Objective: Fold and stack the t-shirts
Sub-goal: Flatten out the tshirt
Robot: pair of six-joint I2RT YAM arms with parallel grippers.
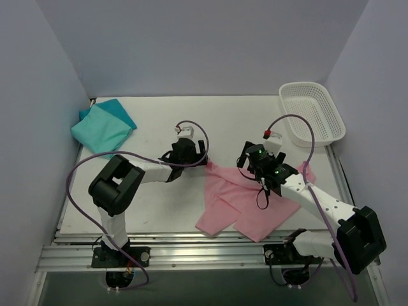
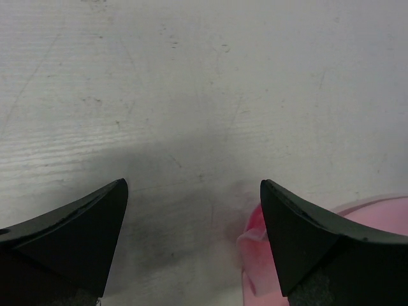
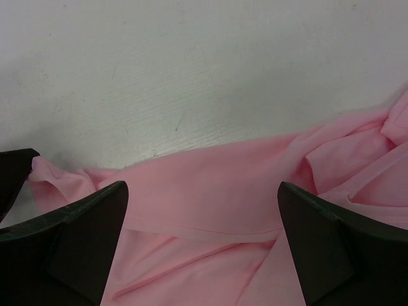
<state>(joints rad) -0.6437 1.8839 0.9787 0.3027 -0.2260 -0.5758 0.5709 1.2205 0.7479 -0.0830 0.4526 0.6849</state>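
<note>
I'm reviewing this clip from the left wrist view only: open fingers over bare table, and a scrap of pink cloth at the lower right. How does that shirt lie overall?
Observer: The pink t-shirt lies crumpled and unfolded near the front edge of the table, right of centre.
Operator: Is the right gripper on it?
Observer: The right gripper hangs open over the shirt's far edge, holding nothing.
Operator: And the second shirt?
Observer: The teal t-shirt sits in the far left corner. It looks folded and is well apart from the pink one.
</note>
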